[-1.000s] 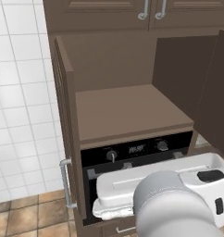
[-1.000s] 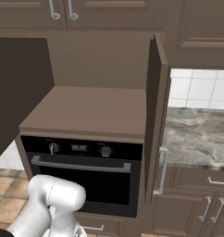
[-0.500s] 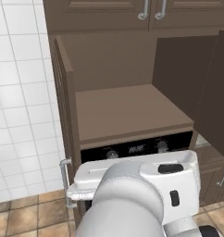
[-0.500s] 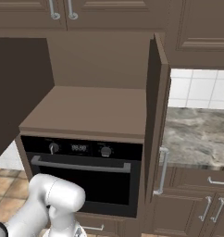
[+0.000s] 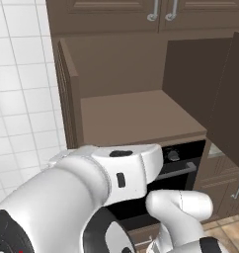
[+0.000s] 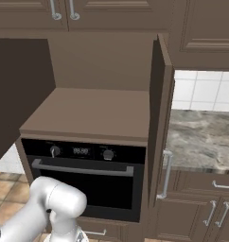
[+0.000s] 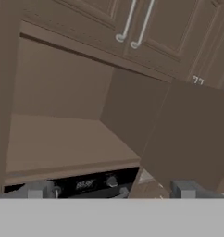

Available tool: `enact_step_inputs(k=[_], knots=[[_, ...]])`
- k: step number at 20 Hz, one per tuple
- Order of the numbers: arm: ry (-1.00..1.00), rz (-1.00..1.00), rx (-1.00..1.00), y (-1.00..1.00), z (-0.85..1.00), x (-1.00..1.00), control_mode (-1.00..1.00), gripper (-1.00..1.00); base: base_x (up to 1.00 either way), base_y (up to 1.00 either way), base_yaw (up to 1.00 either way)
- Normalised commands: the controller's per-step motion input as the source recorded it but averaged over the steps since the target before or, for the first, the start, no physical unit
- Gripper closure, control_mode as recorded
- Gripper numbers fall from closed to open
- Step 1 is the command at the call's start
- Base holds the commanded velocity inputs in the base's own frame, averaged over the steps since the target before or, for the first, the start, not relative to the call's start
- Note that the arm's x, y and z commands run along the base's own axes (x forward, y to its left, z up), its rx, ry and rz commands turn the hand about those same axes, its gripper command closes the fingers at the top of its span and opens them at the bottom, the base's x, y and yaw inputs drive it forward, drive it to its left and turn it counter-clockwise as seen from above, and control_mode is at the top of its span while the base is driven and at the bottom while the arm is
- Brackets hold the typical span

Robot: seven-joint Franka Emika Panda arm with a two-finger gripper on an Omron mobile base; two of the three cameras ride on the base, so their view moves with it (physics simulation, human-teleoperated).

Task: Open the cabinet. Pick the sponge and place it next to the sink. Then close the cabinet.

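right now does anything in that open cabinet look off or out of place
Both doors of the cabinet stand open, but its shelf looks bare: no sponge can be seen on it. Nothing looks spilled, damaged or askew. The gripper is open, holding nothing.

The cabinet is dark brown throughout, and its shelf is a plainer, lighter brown. Below the shelf, the oven is black with a silver bar handle and small grey knobs. Above the cabinet, brown raised-panel doors carry curved silver handles. To its right in the right base view, the counter is mottled grey-brown stone, backed by white tiles. The floor beside the oven is tan tile.
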Motion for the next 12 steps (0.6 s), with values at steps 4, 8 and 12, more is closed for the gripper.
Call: enact_step_inputs(k=[4, 8, 12], knots=[[-0.10, -0.07, 0.00, 0.44, -0.23, 0.41, -1.00, -1.00, 0.00, 0.00, 0.00], [-0.08, -0.08, 0.00, 0.41, -0.20, 0.42, -1.00, -1.00, 0.00, 0.00, 0.00], [-0.06, -0.08, 0.00, 0.31, -0.18, 0.45, -1.00, -1.00, 0.00, 0.00, 0.00]])
